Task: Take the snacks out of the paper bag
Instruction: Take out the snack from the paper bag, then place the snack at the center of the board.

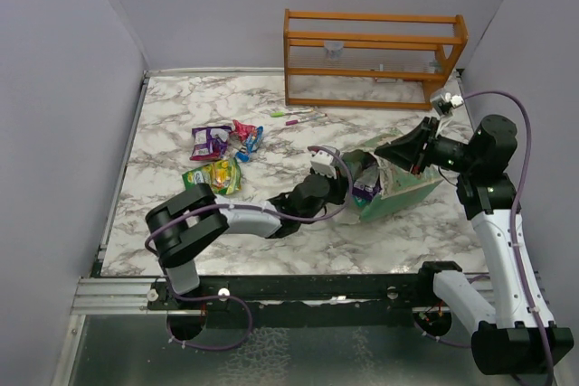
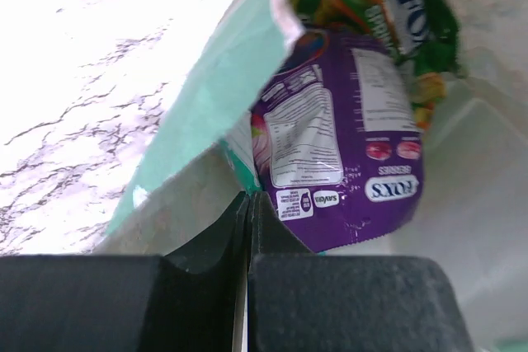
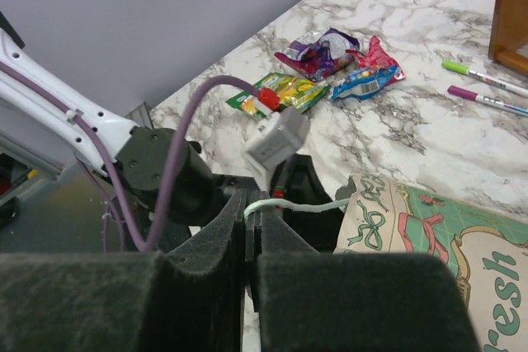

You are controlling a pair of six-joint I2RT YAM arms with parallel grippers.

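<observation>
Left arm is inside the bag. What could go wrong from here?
1. The left end effector is closed right at the lower corner of the purple packet; such a thin bite, if any, could slip on withdrawal.
2. The right end effector holds the paper bag only by its string handle, so pulling may drag or tip the bag.

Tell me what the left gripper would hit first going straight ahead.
Most likely the purple snack packet in the mouth of the paper bag. The left gripper, fingers shut, sits right at its lower edge, though depth is unclear.
</observation>
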